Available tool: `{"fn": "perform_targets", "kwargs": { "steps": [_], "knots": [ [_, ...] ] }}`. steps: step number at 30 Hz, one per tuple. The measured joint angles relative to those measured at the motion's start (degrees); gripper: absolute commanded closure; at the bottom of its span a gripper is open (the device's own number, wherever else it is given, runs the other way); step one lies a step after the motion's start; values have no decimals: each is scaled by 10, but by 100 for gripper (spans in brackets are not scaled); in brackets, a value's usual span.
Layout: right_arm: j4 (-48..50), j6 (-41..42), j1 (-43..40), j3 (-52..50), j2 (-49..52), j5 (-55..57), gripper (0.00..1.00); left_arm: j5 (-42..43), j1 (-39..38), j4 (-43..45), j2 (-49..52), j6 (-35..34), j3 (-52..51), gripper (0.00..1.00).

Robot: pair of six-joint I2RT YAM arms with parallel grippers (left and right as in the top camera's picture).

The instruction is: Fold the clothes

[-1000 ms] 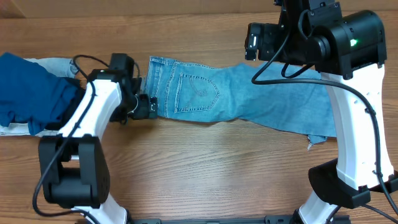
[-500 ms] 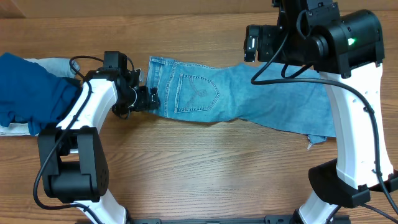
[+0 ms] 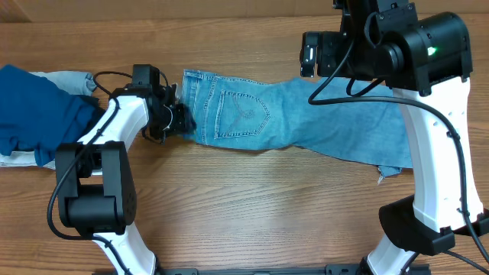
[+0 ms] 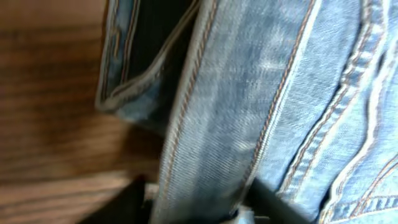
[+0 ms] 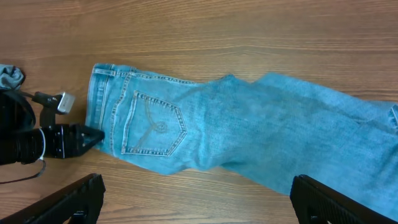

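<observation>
Spotter: Since a second ago your left gripper (image 3: 182,122) has crept from the near corner of the waistband (image 3: 189,99) up along its edge, and its jaws have narrowed. Your right arm has not budged.

Operator: Is the left claw on the cloth?

Spotter: On your left wrist camera the waistband of the jeans (image 3: 290,114) runs straight between the two dark fingers (image 4: 134,199). That picture is blurred, but the claw is still closing on the denim.

Operator: And the right?

Spotter: Your right gripper (image 5: 198,183) hangs high over the table (image 3: 252,214), fingers spread wide, nothing between them.

Operator: Where do the jeans lie?

Spotter: Flat and lengthwise across the table, back pocket (image 3: 243,114) up, waistband toward your left arm. The legs pass under your right arm to a frayed hem (image 3: 386,172). Out past your left arm a dark blue garment (image 3: 34,114) rests on a pale garment (image 3: 69,78), apart from the jeans.
</observation>
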Motion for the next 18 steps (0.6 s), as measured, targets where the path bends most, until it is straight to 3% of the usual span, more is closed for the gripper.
{"fn": "perform_targets", "kwargs": {
  "steps": [3, 5, 8, 12, 14, 15, 18],
  "knots": [
    [0, -15, 0, 0, 0, 0, 10, 43, 1, -37, 0, 0, 14, 96],
    [0, -17, 0, 0, 0, 6, 9, 55, 6, -124, -15, 0, 66, 96],
    [0, 9, -14, 0, 0, 26, 2, 55, 17, -182, -83, 0, 159, 96],
    [0, 50, -146, -5, 0, 12, 0, 19, 23, -216, -248, 0, 294, 96],
    [1, 54, -216, -34, -1, -23, 4, -10, 23, -229, -303, 0, 313, 96],
    [2, 52, -278, -105, -1, -49, 13, -21, 23, -233, -312, -1, 314, 96],
    [39, 43, -306, -226, -7, -70, 19, -45, 26, -249, -309, -1, 313, 96]
  ]
}}
